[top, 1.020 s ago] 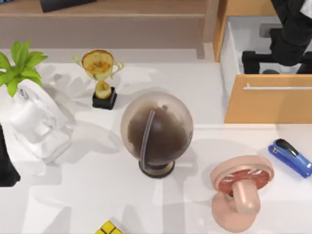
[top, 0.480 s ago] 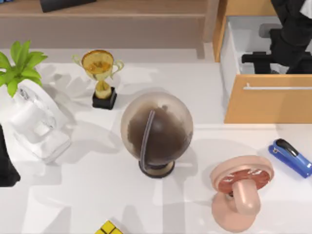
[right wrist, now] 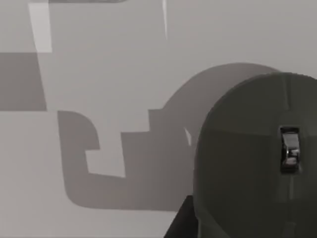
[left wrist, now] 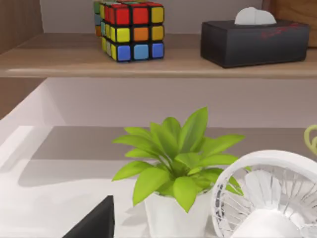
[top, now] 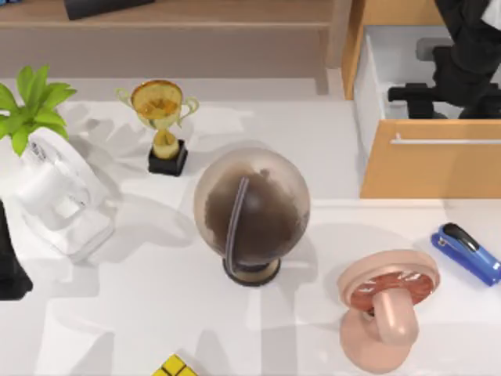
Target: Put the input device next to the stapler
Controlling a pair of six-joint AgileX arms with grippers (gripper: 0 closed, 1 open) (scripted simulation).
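Observation:
The input device (right wrist: 252, 163) is a dark grey domed mouse with a small scroll wheel, lying on the pale floor of the open drawer (top: 430, 168) and seen close up in the right wrist view. My right gripper (top: 427, 100) hangs over that drawer at the table's back right, directly above the input device. The stapler (top: 466, 253), bright blue with a black top strip, lies on the table near the right edge, in front of the drawer. My left arm (top: 8, 270) rests parked at the left edge.
A pink fan (top: 387, 305) stands just left of the stapler. A brown globe (top: 250, 215) fills the table's middle, with a gold trophy (top: 162, 125) behind it. A white fan (top: 59, 196) and a potted plant (top: 27, 102) stand at the left.
The right arm has shifted slightly over the drawer. Nothing on the table has moved.

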